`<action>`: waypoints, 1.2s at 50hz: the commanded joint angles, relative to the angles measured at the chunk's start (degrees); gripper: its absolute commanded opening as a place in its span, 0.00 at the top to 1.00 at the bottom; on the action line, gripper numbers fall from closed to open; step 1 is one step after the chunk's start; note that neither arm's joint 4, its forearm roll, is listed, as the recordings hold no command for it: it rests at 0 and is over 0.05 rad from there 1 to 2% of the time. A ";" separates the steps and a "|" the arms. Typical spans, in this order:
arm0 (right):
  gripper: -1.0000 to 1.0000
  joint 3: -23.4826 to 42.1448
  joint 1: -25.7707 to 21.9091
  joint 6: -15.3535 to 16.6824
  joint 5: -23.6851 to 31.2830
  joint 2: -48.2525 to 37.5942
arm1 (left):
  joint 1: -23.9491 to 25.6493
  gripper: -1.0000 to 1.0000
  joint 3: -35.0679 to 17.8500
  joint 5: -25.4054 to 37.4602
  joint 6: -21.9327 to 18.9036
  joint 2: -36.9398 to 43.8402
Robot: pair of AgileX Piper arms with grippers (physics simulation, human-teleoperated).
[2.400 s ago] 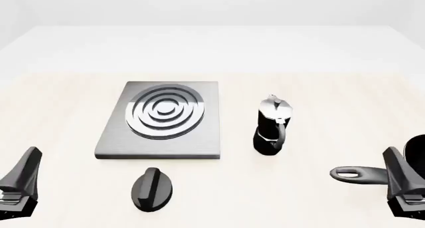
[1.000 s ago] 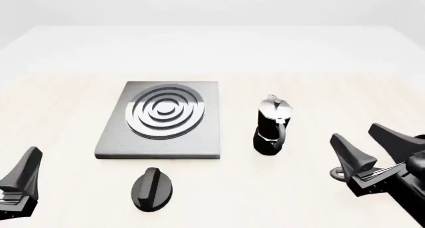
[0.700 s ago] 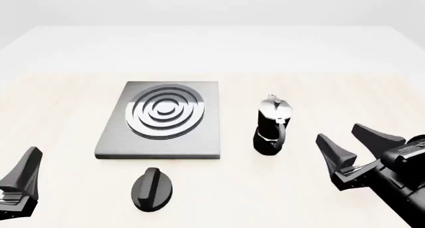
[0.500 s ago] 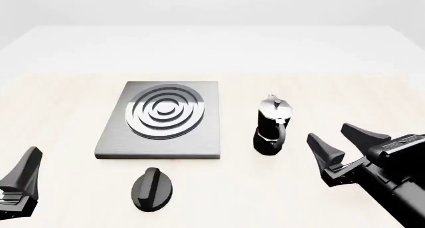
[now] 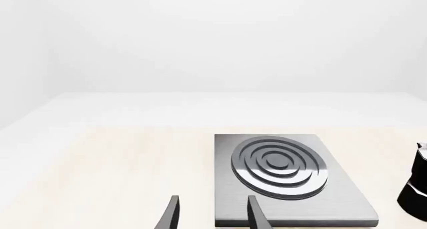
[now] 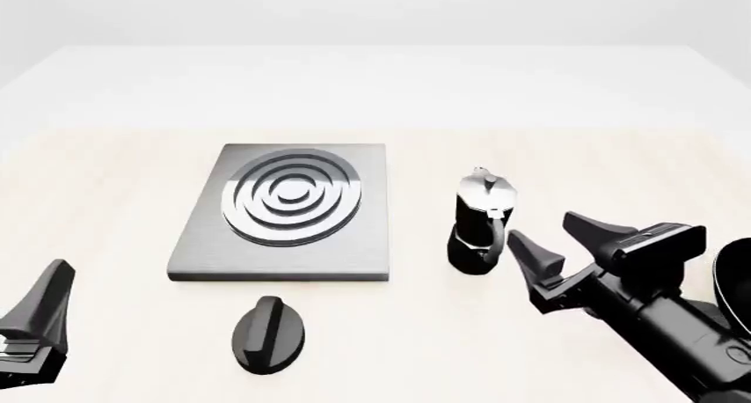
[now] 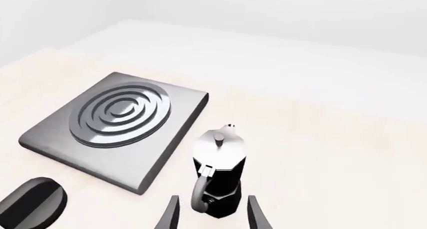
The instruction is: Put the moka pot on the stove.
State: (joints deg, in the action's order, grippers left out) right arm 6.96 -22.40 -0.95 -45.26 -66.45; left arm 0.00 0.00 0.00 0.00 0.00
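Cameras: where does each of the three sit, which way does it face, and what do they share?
Front view: fixed above the arms' side, looking forward and down; shows left gripper and right gripper.
Left wrist view: behind left gripper, facing the stove.
Right wrist view: behind right gripper, facing the moka pot.
All three share stove and moka pot.

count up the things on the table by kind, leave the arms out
moka pot: 1
stove: 1
black oval knob: 1
pan, only its rim showing at the right edge of the front view: 1
total: 4
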 commanded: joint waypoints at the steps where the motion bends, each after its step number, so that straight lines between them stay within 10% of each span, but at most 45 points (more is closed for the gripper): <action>1: 0.00 1.41 -0.61 -0.18 -3.15 -4.91 | 0.00 0.00 0.00 0.00 0.00 0.00; 60: 0.00 2.22 -2.08 -2.65 -18.20 -24.50 | 0.00 0.00 0.00 0.00 0.00 0.00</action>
State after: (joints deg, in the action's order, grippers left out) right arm 8.94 -24.22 -3.24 -61.83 -88.68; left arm 0.00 0.00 0.00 0.00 0.00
